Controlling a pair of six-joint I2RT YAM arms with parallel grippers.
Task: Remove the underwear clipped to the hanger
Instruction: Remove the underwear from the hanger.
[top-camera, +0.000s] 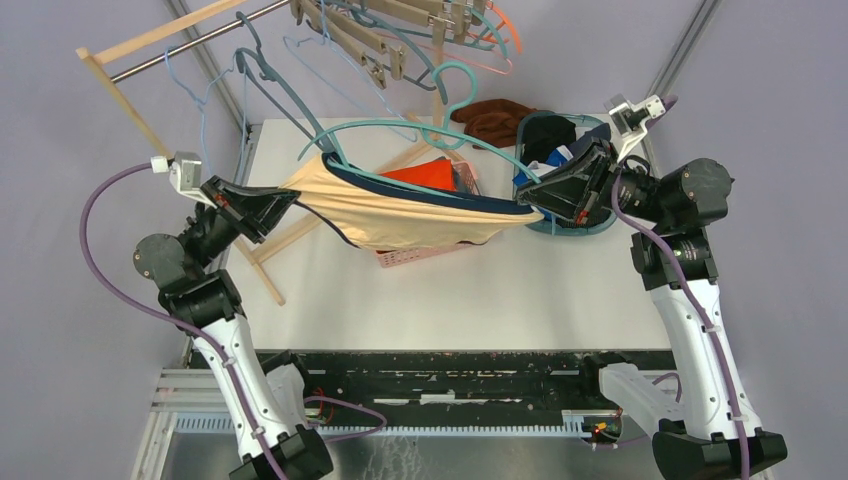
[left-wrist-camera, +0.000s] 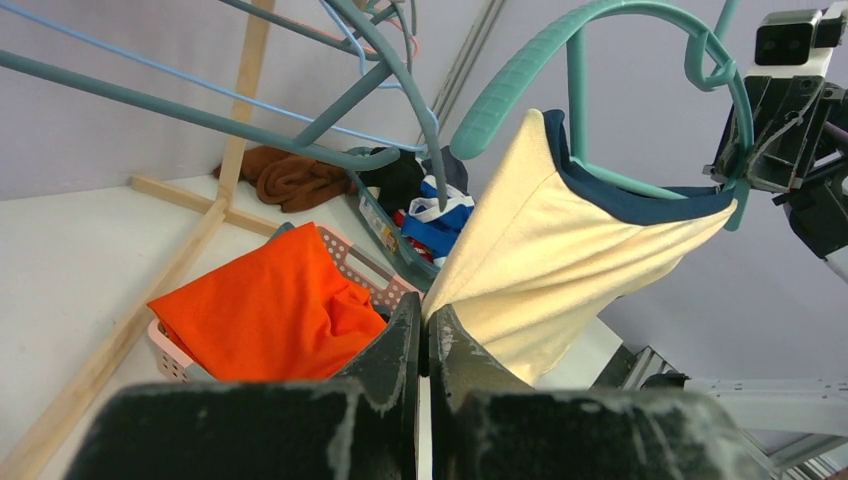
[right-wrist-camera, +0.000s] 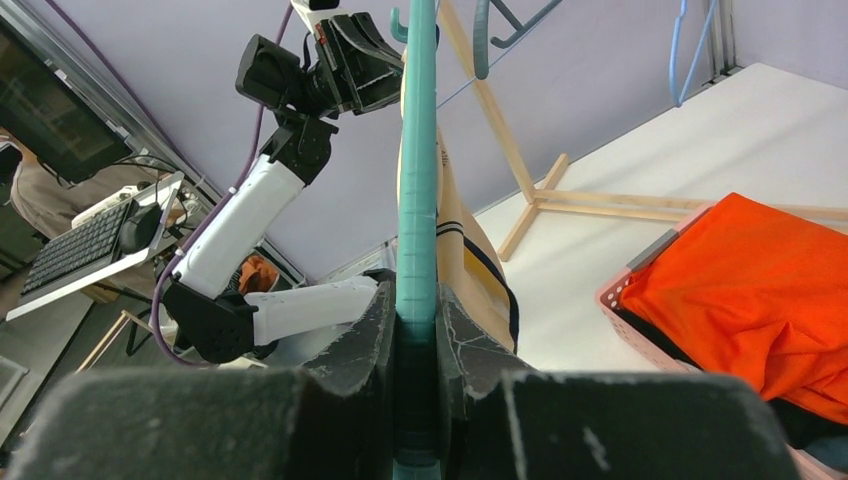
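A beige underwear (top-camera: 400, 215) with navy trim hangs stretched under a teal hanger (top-camera: 400, 130), held up over the table. My left gripper (top-camera: 292, 203) is shut on the fabric's left corner. In the left wrist view the cloth (left-wrist-camera: 560, 250) runs out from between the pinched jaws of that gripper (left-wrist-camera: 428, 318) up to the hanger (left-wrist-camera: 520, 75). My right gripper (top-camera: 528, 203) is shut on the hanger's right end. In the right wrist view the teal bar (right-wrist-camera: 417, 150) stands between the jaws of this gripper (right-wrist-camera: 417, 305), and the underwear (right-wrist-camera: 455, 235) hangs just behind it.
A pink basket (top-camera: 400, 258) holding an orange garment (top-camera: 425, 172) stands under the stretched fabric. A teal basket (top-camera: 600, 222) of dark and blue clothes is at the back right, with a brown cloth (top-camera: 495, 118) beside it. A wooden rack (top-camera: 120, 90) with several hangers fills the back left.
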